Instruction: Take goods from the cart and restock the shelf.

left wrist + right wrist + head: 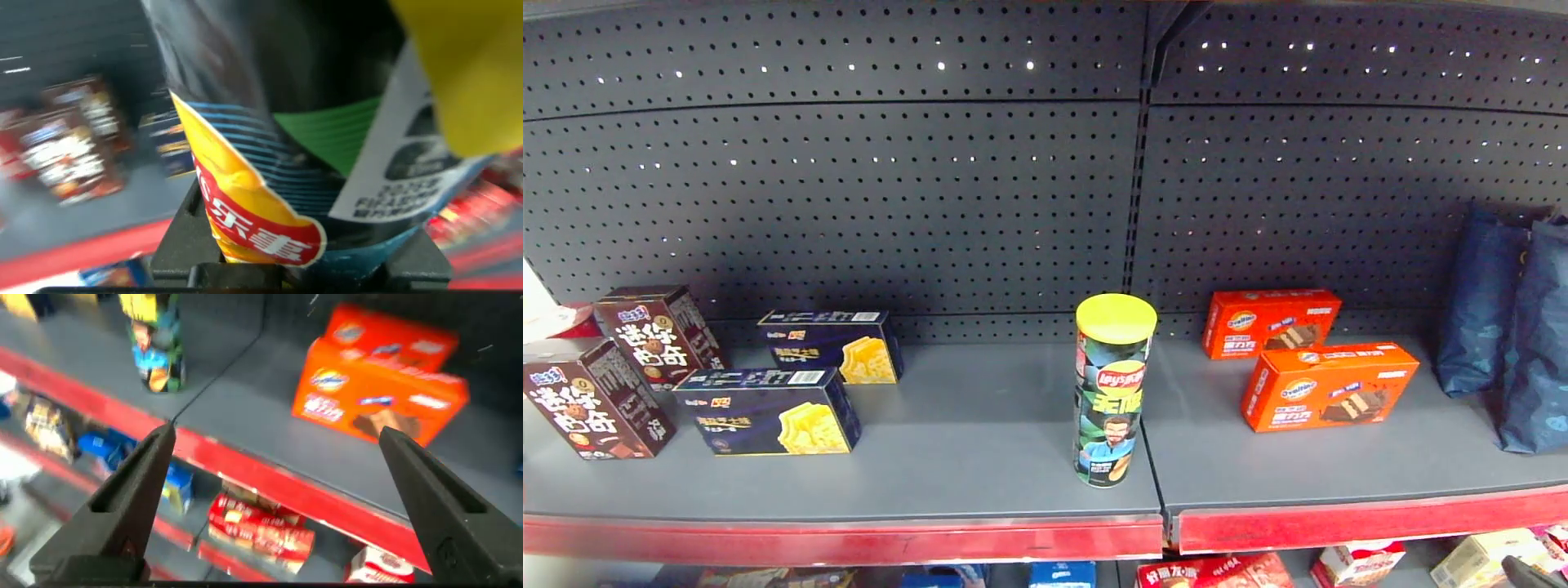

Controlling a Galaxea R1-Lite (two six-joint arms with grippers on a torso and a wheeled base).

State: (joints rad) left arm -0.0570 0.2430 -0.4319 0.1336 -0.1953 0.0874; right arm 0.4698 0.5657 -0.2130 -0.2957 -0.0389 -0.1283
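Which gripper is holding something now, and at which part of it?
The left gripper holds a chips can by its body, away from the yellow lid; the right gripper is open and empty.

Level: moderate and even over the shelf point(980, 441) around the can point(1114, 390).
Source: above and in front of the can; its lid is the brightest surface.
Backlight: bright points through panel point(849, 204) holes, above the can and to both sides.
Shadows: soft and faint under the boxes point(776, 412) left of the can; the tier below the can is dimmer.
Glare: weak sheen on the strip point(849, 539) below the can.
Distortion: strip and panel seams bow left and right of the can.
Held can point(327, 122): upper wall dark.
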